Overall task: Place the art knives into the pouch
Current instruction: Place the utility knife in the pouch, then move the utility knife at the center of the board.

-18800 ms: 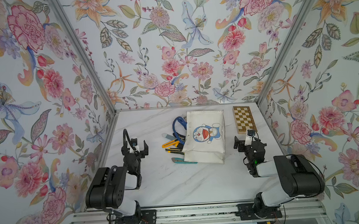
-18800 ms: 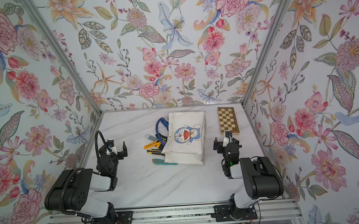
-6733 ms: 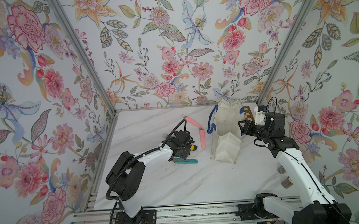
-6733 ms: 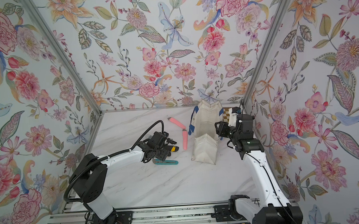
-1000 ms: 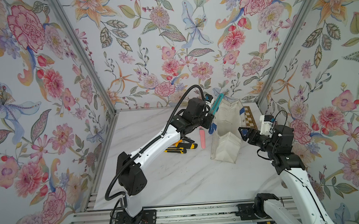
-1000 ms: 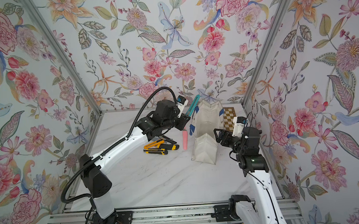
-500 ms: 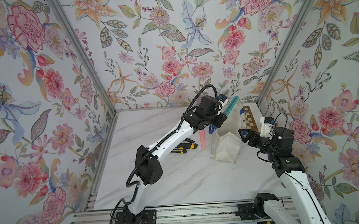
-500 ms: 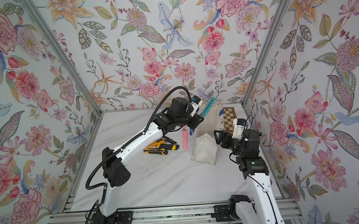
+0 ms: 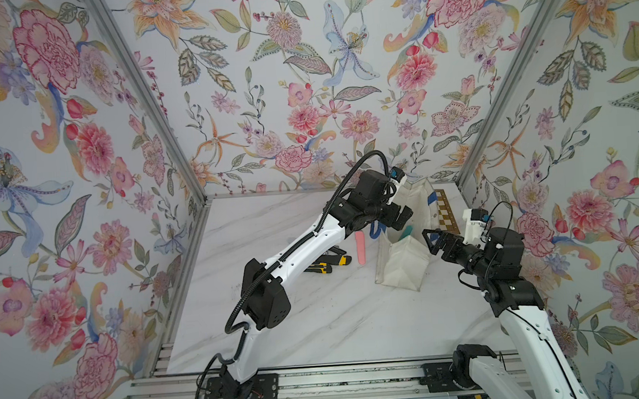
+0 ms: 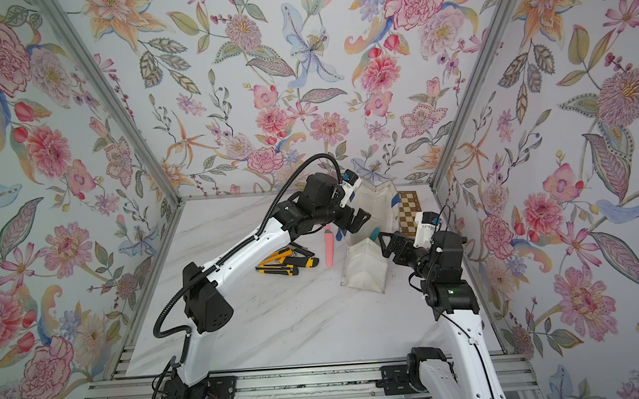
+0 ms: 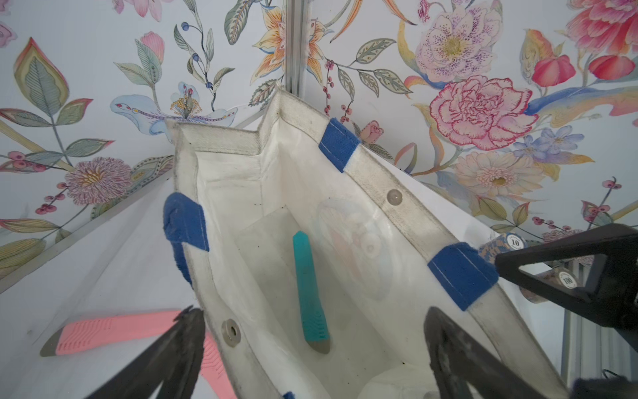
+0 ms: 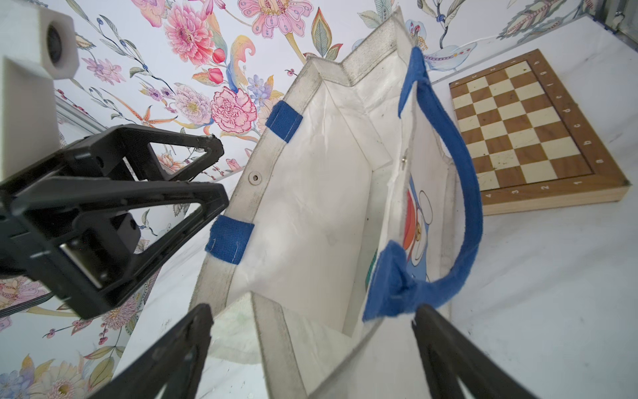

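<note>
Art knife (image 11: 309, 290), teal, is found inside the white pouch (image 11: 238, 193), laid lengthwise along its opening, just below the left gripper (image 9: 398, 218), whose jaws are spread empty, while the right gripper (image 9: 431, 241) is parted wide at the near right rim.

Right of centre, the pouch (image 9: 402, 265) is stood on the table (image 9: 318, 322); a knife (image 11: 309, 293) is laid inside, a board (image 9: 446, 209) behind, cutters (image 9: 333, 262) at its left.
</note>
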